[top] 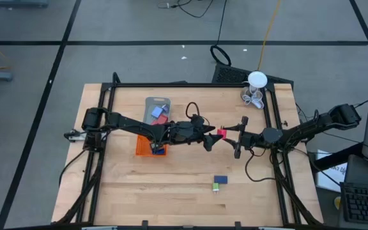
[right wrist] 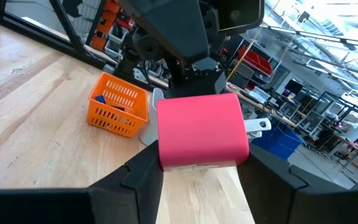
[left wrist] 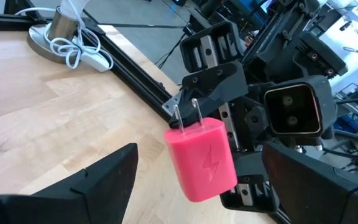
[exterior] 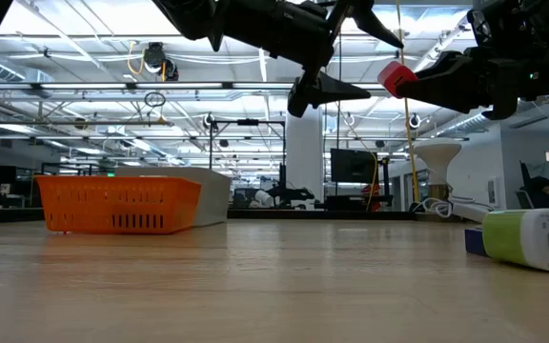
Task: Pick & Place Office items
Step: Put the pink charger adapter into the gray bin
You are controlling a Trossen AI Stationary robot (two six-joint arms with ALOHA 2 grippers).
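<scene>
Right hand (right wrist: 197,171) grips smooth, rounded pink plug block (right wrist: 202,130) with metal prongs.

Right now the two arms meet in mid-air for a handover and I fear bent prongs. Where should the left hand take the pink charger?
Probably on the pink charger's two broad flat faces, at the free end away from the right hand, which holds the other end. The left hand is open around it; keep off the two metal prongs.

We're in a big open lab or industrial workshop: beyond the right gripper (exterior: 400,78) run exposed ceiling trusses (exterior: 112,90) with strip lights, behind it a monitor (exterior: 353,166), and grey floor (top: 139,57) surrounds the wooden workbench (top: 171,185).
</scene>
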